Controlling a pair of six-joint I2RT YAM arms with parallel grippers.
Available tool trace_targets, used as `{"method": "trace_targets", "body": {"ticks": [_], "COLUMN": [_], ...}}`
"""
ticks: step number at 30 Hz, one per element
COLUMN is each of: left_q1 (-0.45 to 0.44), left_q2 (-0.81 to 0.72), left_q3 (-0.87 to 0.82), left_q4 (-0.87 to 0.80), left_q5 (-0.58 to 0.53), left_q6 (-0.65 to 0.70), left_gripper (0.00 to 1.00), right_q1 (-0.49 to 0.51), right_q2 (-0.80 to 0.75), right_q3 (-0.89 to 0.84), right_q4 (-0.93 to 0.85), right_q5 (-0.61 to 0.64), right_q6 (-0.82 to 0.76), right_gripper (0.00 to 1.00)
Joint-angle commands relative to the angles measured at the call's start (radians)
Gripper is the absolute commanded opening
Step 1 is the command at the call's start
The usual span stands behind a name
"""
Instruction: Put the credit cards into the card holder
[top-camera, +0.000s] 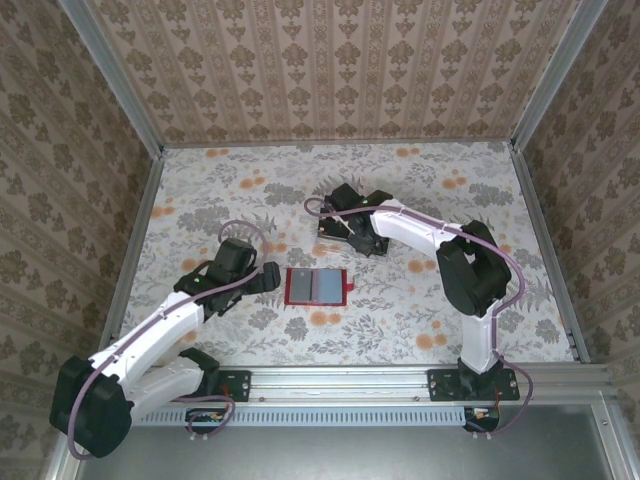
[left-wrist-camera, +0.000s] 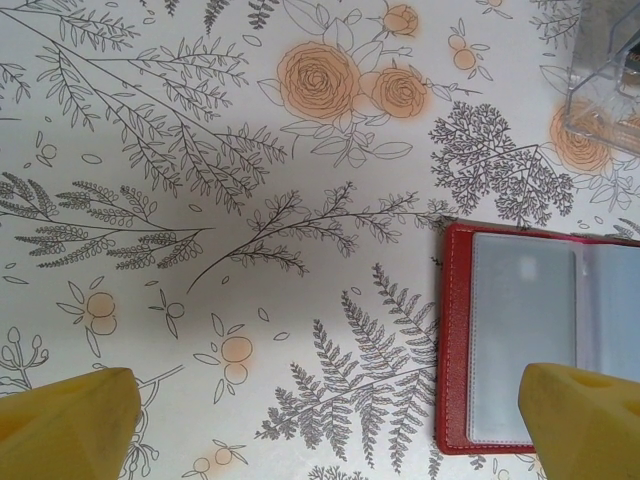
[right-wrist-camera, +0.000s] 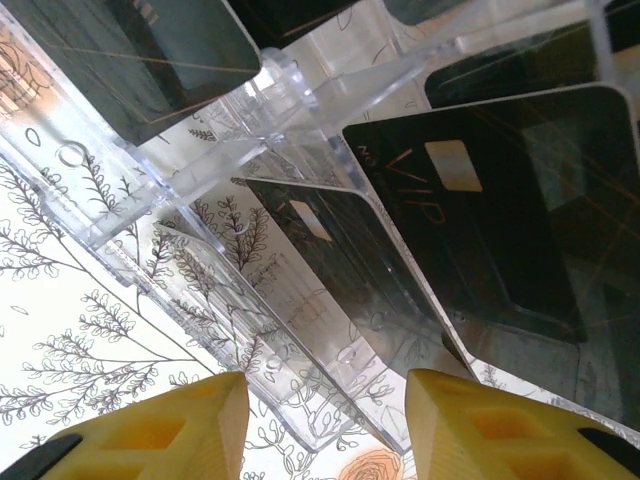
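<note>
**R jaws over the rack, L hand wide by the wallet**

My right gripper (right-wrist-camera: 325, 432) hangs over the clear plastic rack (right-wrist-camera: 200, 170). Its yellow fingers are part-way apart, w/ nothing pinched btwn them as far as I can see. The credit cards (right-wrist-camera: 500, 220) sit in the rack's tiers, thin and black. One w/ a pale chip mark and gold "VIP" lettering is just ahead of one finger, another lies on a lower tier beside it, and a third is at upper left.

My left gripper (left-wrist-camera: 325, 425) is spread wide, released, gripping nothing, low over the floral table (left-wrist-camera: 200, 200). The card holder (left-wrist-camera: 505, 340) lies opened flat on the table, red w/ greyish clear pockets facing up. It's just beside my left gripper. From the top cam it's btwn both arms, w/ the rack further back and apart from it.
</note>
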Motion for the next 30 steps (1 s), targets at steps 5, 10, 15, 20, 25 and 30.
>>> {"method": "trace_targets", "body": {"ticks": [5,10,15,20,25,30], "left_q1": [0.011,0.014,0.016,0.017,0.018,0.018], "left_q2": [0.002,-0.01,-0.015,-0.015,-0.015,-0.024], "left_q3": [-0.001,-0.008,-0.012,-0.013,-0.01,-0.008], "left_q4": [0.017,0.016,0.018,0.023,0.026,0.032], "left_q5": [0.016,0.019,0.027,0.033,0.04,0.05], "left_q6": [0.022,0.02,0.016,0.013,0.015,0.02], "left_gripper": [1.0,1.0,1.0,1.0,1.0,1.0], "right_q1": [-0.004,-0.004,-0.005,-0.006,-0.006,-0.005], "right_q2": [0.03,0.04,0.035,0.03,0.023,-0.006], "right_q3": [-0.009,-0.01,-0.011,-0.019,-0.044,-0.059], "right_q4": [-0.01,-0.009,-0.012,-0.008,0.017,0.049], "right_q5": [0.004,-0.009,-0.01,-0.011,-0.024,-0.054], "right_q6": [-0.029,-0.037,-0.048,-0.069,-0.105,-0.141], "right_gripper": [0.4,0.34,0.32,0.26,0.23,0.23]}}
